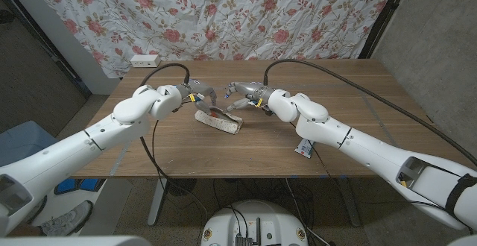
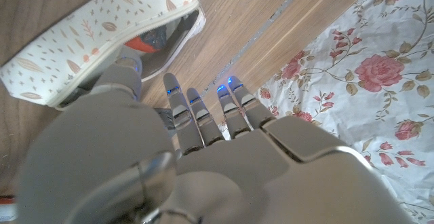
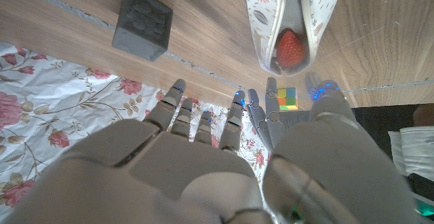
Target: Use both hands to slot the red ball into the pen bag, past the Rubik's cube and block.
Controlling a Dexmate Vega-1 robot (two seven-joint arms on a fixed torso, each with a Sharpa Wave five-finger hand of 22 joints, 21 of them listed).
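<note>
Left hand (image 1: pixel 195 95): fingers (image 2: pixel 203 119) straight and close together, holding nothing; thumb beside the pen bag (image 2: pixel 102 34) mouth, contact not clear.
Right hand (image 1: pixel 242 93): fingers (image 3: pixel 203 125) spread, empty, near the bag's other end.
Pen bag: pale, leaf-printed, lying on the bench (image 1: pixel 335 104) between both hands, mouth agape.
Red ball (image 3: pixel 289 45): already inside the bag, seen through the opening.
Rubik's cube (image 3: pixel 287 98): just beside the right fingertips.
Block (image 3: pixel 141 24): grey, on the bench, apart from the bag.
Step judged: insertion essentially done. Next move likely calls for drawing both hands clear without tipping the bag.
</note>
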